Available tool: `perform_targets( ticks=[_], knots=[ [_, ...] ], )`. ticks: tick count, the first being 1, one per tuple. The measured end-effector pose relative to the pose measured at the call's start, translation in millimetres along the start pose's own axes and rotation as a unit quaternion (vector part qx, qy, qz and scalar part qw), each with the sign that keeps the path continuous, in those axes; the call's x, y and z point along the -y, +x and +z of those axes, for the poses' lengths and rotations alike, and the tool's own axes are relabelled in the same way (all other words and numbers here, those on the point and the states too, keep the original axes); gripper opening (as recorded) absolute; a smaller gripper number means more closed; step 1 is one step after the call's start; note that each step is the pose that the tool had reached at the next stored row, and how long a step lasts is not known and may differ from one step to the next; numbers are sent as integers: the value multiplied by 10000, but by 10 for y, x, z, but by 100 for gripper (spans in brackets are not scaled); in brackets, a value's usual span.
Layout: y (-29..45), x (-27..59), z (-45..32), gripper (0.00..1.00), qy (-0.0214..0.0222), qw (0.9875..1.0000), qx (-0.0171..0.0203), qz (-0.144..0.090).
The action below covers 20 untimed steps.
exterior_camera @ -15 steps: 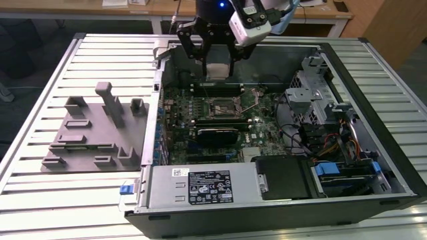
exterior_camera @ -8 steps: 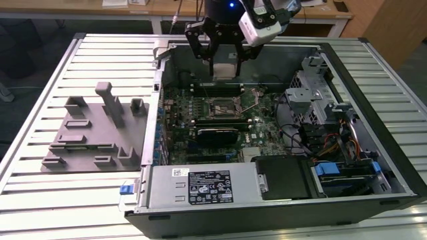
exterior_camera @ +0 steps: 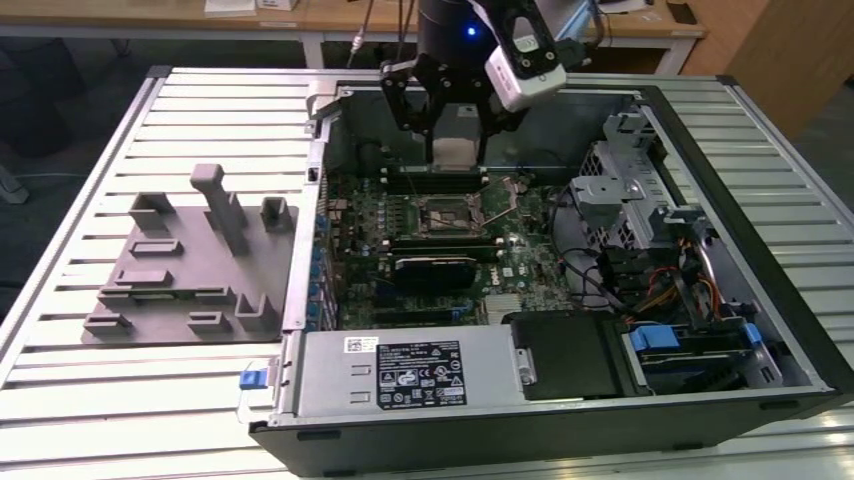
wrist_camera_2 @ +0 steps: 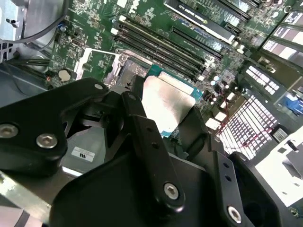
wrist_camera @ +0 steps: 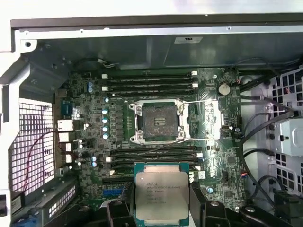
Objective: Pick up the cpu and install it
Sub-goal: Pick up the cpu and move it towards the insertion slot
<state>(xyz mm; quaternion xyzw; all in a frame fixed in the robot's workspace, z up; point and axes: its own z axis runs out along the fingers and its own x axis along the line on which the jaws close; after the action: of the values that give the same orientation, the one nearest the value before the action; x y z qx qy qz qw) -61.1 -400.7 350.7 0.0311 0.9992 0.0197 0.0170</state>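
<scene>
- Above the motherboard, inside the open case: cpu, metal plate facing the first wrist view, held clear of the board.
- Claw: closed on the cpu, with a black finger on each of two opposite edges.
- Socket: uncovered, its frame swung aside, memory slots on two sides; apart from the cpu.
- Case: on its side on the slatted counter.
- Grey fixture: beside the case, at the exterior view's left.
</scene>
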Motion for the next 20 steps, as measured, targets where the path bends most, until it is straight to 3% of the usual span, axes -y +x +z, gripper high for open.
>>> perform_targets(
  ticks=[20],
  knots=[
    [-35,-71,366,54,3,10000,-55,2]
  ],
)
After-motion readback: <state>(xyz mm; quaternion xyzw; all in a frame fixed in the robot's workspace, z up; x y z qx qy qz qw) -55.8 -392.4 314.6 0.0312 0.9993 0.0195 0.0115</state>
